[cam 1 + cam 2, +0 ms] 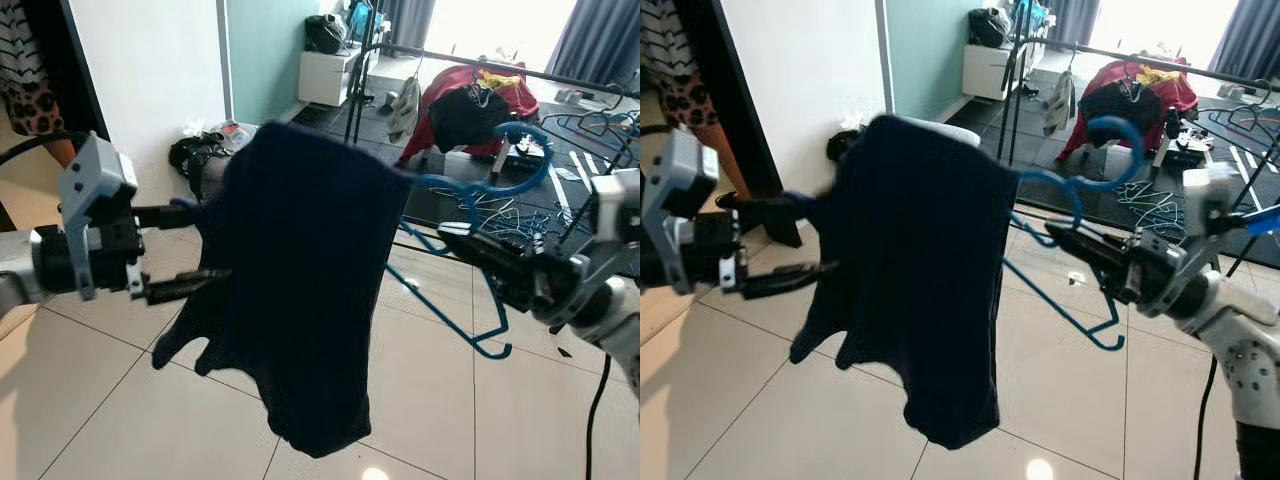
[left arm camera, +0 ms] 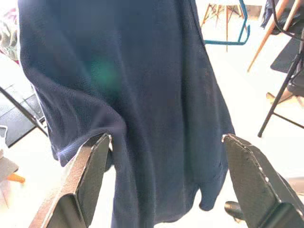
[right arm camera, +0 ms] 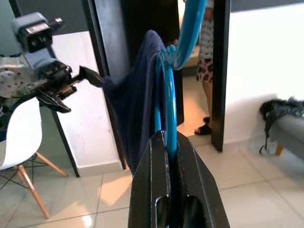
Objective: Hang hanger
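A dark navy garment (image 1: 300, 290) hangs over a blue plastic hanger (image 1: 470, 190), whose hook (image 1: 525, 160) curls up on the right. My right gripper (image 1: 455, 238) is shut on the hanger's neck, and the right wrist view shows the blue hanger bar (image 3: 171, 95) pinched between its fingers. At the garment's left edge my left gripper (image 1: 195, 245) stands open. One finger is above and one below a fold of the cloth. In the left wrist view the navy garment (image 2: 142, 95) hangs between the spread fingers (image 2: 90, 166).
A black clothes rail (image 1: 480, 55) stands behind with a red and black garment (image 1: 475, 100) on it. Loose hangers (image 1: 600, 125) lie on the dark mat. A person (image 1: 25, 80) stands at the far left doorway. A white chair (image 3: 19, 133) and a black bag (image 1: 195, 155) are nearby.
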`<state>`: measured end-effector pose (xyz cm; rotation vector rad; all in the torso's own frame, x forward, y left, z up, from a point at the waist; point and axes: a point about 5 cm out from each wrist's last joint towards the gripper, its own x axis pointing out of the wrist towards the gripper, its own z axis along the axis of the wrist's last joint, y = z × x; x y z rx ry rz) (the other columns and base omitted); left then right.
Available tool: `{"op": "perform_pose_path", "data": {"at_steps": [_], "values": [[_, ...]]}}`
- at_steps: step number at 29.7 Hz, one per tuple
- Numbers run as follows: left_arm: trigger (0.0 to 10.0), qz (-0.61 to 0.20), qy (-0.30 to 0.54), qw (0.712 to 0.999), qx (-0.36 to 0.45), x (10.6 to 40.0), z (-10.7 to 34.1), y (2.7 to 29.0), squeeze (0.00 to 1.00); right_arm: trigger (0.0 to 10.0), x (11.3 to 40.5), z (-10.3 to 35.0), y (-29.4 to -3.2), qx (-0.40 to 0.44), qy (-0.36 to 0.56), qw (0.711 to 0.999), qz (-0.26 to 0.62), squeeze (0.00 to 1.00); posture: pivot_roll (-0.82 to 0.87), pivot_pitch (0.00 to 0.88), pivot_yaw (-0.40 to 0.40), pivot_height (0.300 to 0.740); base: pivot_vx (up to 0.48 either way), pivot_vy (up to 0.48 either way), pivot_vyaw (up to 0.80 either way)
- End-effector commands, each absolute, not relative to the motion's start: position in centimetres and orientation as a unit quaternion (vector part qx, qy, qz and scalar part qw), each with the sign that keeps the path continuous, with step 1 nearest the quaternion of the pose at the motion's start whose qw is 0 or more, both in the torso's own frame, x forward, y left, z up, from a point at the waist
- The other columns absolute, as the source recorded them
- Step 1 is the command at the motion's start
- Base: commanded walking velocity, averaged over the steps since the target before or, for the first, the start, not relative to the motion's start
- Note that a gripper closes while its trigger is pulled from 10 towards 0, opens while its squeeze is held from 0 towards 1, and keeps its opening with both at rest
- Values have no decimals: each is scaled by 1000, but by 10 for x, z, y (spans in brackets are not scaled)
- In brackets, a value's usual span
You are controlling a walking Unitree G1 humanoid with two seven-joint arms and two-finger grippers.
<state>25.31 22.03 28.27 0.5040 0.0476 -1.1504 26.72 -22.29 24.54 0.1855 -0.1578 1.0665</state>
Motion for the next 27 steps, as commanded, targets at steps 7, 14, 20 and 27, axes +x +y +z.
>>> {"op": "perform_pose_path", "data": {"at_steps": [7, 14, 20, 27], "values": [[10000, -501, 154, 774, 355, 257, 257, 238, 1000, 10000, 268, 246, -219, 81, -83, 849, 516, 0, 58, 0, -63, 740, 0, 0, 0], [10000, -433, -66, 799, 413, 294, 311, 209, 86, 10000, 258, 227, -204, 41, -6, 815, 579, 0, 56, 0, -66, 740, 0, 0, 0], [10000, -490, -157, 761, 396, 283, 350, 187, 0, 10000, 261, 221, -203, 14, 18, 813, 582, 0, 49, 0, -62, 740, 0, 0, 0], [10000, -591, -60, 696, 404, 267, 328, 183, 0, 10000, 266, 219, -203, -1, 19, 818, 575, 0, 56, 0, -61, 740, 0, 0, 0]]}}
